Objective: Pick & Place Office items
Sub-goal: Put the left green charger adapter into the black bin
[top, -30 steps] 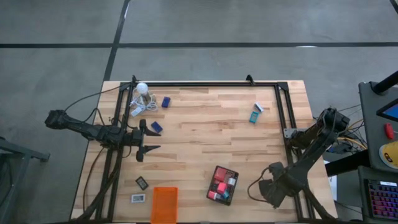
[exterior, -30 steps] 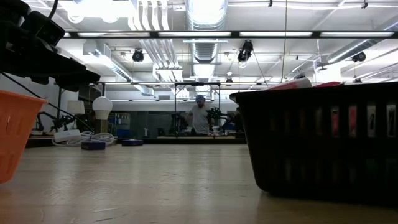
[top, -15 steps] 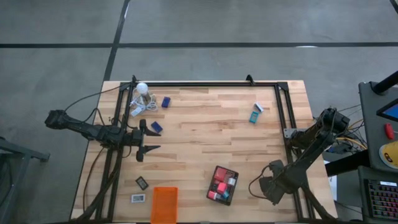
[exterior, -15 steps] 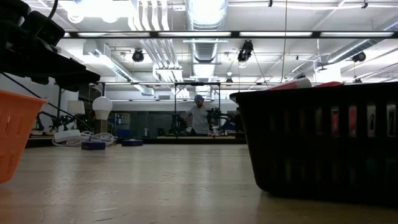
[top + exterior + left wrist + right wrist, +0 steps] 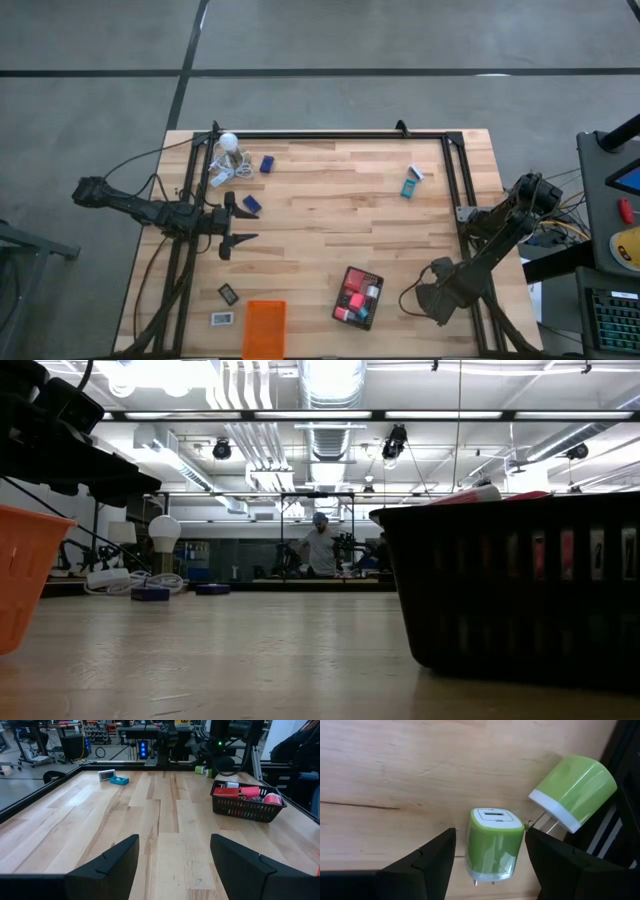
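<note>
Two green-and-white plug chargers lie on the wood at the table's near right corner: one with its port face toward the camera, the other against the black frame rail. My right gripper points down over the first, open, one finger on each side of it with no touch showing. My left gripper stands open at the table's left side over bare wood. Dark blue blocks, a teal-and-white box and small rectangles lie loose.
A black basket with red and pink pieces stands near the front, left of my right gripper. An orange tray sits at the near edge. A white bulb and cable lie at the far left. A black frame rims the table.
My right gripper has sunk toward the table over the green chargers, still pointing down, its fingers the same distance apart. Nothing on the table has moved.
</note>
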